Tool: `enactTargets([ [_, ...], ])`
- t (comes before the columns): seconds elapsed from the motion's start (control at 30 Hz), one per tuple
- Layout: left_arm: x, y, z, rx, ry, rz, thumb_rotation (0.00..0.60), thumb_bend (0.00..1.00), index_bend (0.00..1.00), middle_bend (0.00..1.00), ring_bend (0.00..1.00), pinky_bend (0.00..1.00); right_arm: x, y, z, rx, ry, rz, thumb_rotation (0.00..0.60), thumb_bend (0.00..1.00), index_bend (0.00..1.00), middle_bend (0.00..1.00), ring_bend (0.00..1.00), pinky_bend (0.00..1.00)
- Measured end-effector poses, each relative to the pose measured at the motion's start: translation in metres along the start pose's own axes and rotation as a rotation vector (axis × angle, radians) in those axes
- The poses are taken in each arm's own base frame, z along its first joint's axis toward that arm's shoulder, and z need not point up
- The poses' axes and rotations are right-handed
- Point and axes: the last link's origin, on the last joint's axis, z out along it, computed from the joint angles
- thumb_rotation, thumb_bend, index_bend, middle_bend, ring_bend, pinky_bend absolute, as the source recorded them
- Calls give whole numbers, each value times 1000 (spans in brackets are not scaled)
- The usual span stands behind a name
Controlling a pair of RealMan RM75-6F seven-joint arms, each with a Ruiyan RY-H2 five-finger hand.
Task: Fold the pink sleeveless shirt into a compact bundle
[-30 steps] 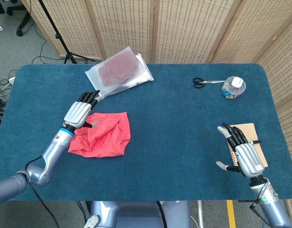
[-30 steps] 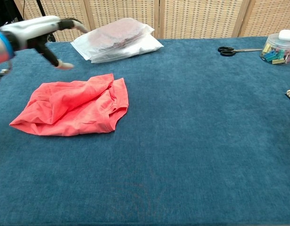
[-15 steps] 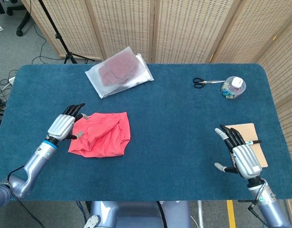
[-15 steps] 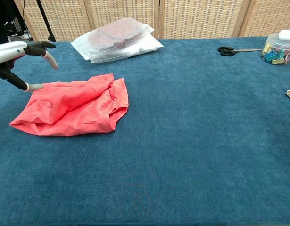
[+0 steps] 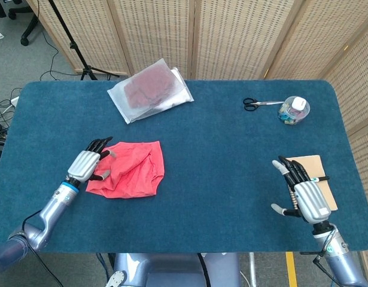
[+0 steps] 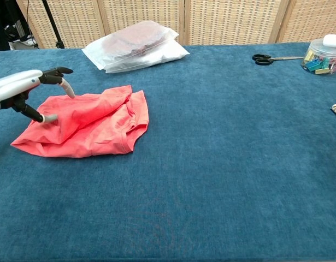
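Since the earlier frames, left hand (image 5: 86,165) has drawn back from near the bagged garment (image 5: 151,89) and come down toward the 7 o'clock side of the table (image 5: 231,155), and now sits at the left edge of the pink shirt (image 5: 131,169). Right hand (image 5: 306,194) shows little change, near the notebook (image 5: 315,179) at 4 o'clock.

Left hand is released: fingers spread, nothing held. The chest view shows its fingertips (image 6: 66,87) over the shirt's upper left edge and its thumb low against the cloth; contact cannot be confirmed. Right hand is likewise released and empty, fingers apart above the table.

The shirt lies loosely gathered, roughly folded once with uneven edges, left of centre, at 3 o'clock from the left hand and well apart from the right.

Judgement: a further fold is being set up. The next move calls for closing on the left edge and carrying it toward 3 o'clock over the rest.

Scissors (image 5: 258,103) and a clip jar (image 5: 294,110) lie at 1 o'clock, untouched.
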Motion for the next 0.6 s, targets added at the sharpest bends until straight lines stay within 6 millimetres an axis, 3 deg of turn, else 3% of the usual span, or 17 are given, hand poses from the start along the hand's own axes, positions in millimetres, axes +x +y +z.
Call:
enactTargets([
  [0.3, -17, 4, 4, -16, 19, 8, 600, 344, 394, 0, 0, 0, 0, 1, 0, 0, -3, 6, 600, 0, 0, 0, 0, 0],
  [0.6, -27, 14, 12, -23, 45, -8, 600, 474, 464, 0, 0, 0, 0, 1, 0, -2, -8, 12, 600, 0, 0, 0, 0, 0],
])
